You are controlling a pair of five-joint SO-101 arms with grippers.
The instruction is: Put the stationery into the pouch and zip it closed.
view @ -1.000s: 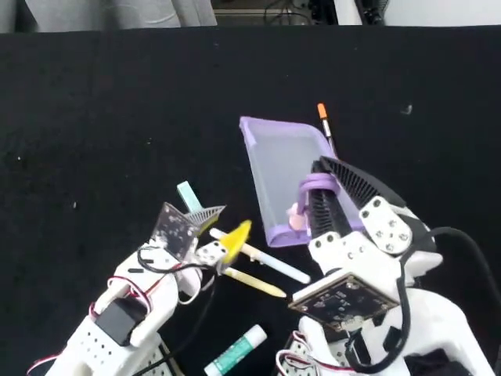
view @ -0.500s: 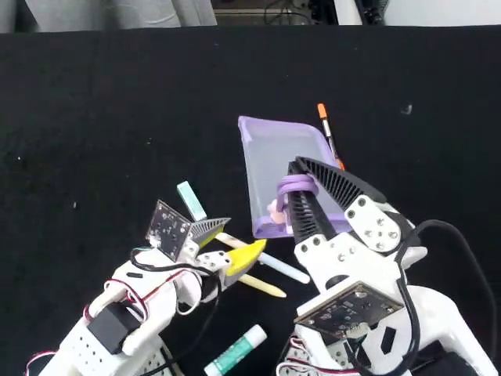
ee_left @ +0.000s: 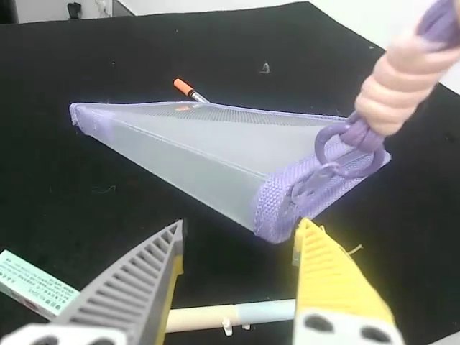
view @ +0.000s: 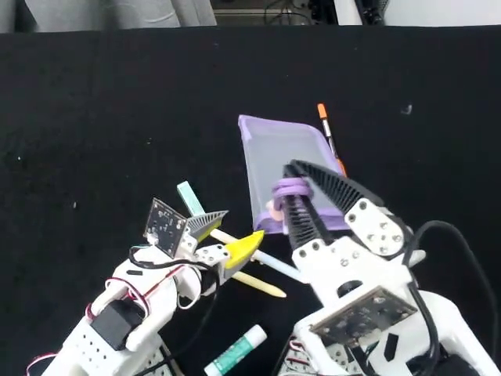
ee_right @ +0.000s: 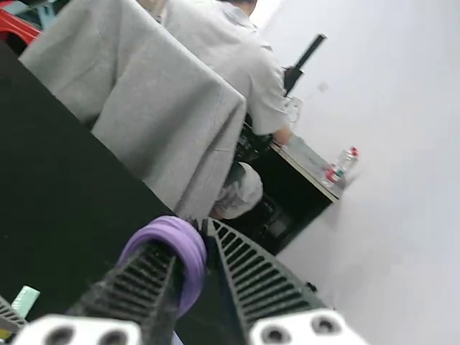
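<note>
two arms share the black tabletop (view: pixel 94 102) midway through packing the stationery. your right gripper (view: pixel 288 182) is clamped on the purple pull loop (view: pixel 294 186) at the 6 o'clock end of the pouch (view: pixel 274 149), and the left wrist view shows that end lifted and the mesh tented. your left gripper (view: pixel 241 225) stands wide and grips nothing. its grey and yellow fingers hover well above the white pen (view: pixel 266 261), just off the pouch's 7 o'clock corner. an orange pen (view: pixel 322 117) lies against the pouch's 1 o'clock edge. a yellow pen (view: pixel 262 286) and a glue stick (view: pixel 235 352) wait toward 6 o'clock, and a small teal piece (view: pixel 188 196) lies toward 8 o'clock.

bringing the pull loop to your open left gripper looks like the step in hand. when you come to the pen, close squarely on its middle so it cannot pivot, then lift it clear before turning its tip toward the loop end. hold the loop hand high and steady so the mouth gapes. how far the zip is open cannot be told from here, so check that before you feed the pen in.
</note>
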